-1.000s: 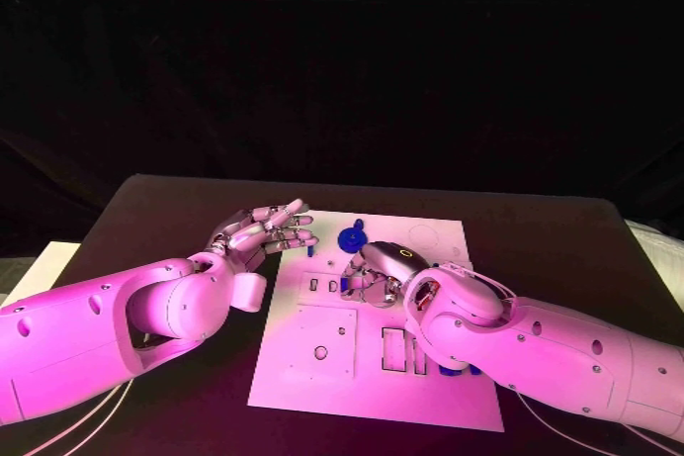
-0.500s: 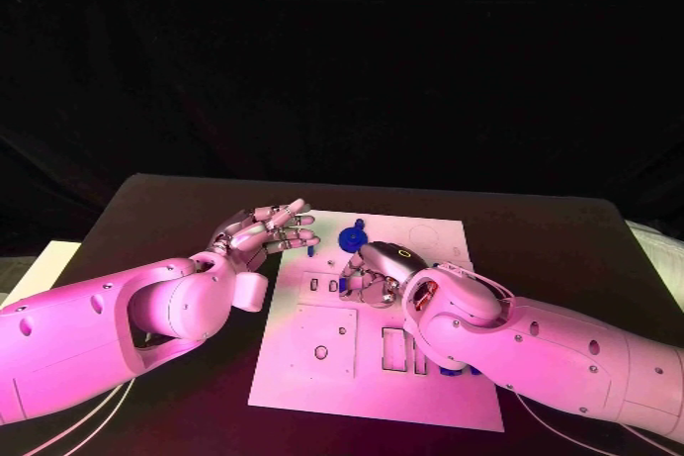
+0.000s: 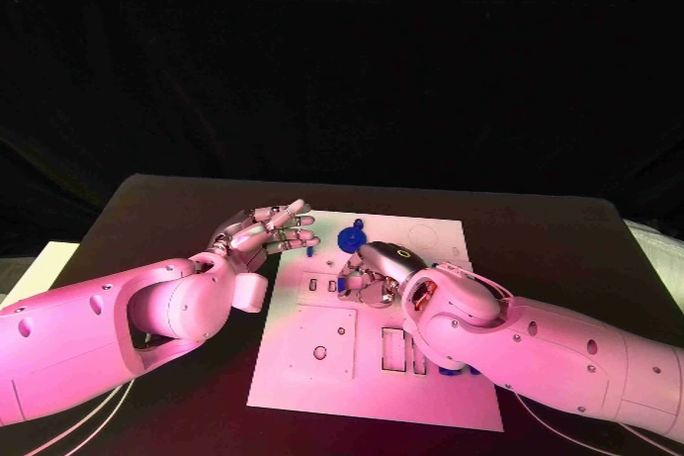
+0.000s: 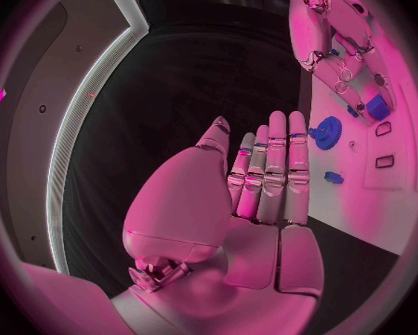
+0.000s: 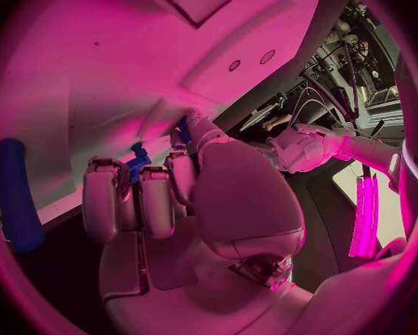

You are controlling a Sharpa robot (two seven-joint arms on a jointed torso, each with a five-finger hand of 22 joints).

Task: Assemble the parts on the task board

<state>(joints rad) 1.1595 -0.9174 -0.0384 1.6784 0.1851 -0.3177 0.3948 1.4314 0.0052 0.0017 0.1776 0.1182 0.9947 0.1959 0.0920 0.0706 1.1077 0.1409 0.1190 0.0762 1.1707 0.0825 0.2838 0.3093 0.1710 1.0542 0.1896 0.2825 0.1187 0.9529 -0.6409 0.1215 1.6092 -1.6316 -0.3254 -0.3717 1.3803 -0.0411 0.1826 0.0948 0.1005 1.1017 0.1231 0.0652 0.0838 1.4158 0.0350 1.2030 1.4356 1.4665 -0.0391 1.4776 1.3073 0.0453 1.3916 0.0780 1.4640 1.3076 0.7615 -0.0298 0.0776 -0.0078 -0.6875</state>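
White task board (image 3: 428, 377) lies flat in the middle of the black worktop (image 3: 555, 238), long side running away from the robot. Left hand (image 3: 264, 233) hovers at the board's far-left corner, palm facing sideways, fingers (image 4: 276, 164) straight, side by side and slightly apart, holding nothing. A blue gear part (image 3: 351, 240) sits on the board just beside those fingertips, not touching them; in the left wrist view the same gear (image 4: 326, 132) lies close past the fingertips, with a small blue part (image 4: 334, 177) near it on the board.

Right hand (image 3: 377, 270) hovers over the board's middle, just near side of the gear, fingers curled downward. In the right wrist view its fingers (image 5: 139, 193) are bent in against a small blue part (image 5: 137, 164) at the fingertips; whether that part is actually gripped or just touched I cannot tell. A long blue piece (image 5: 15, 193) lies on the board to one side of that hand, apart from the fingers. More blue (image 3: 454, 369) peeks out at the board beside the right forearm.
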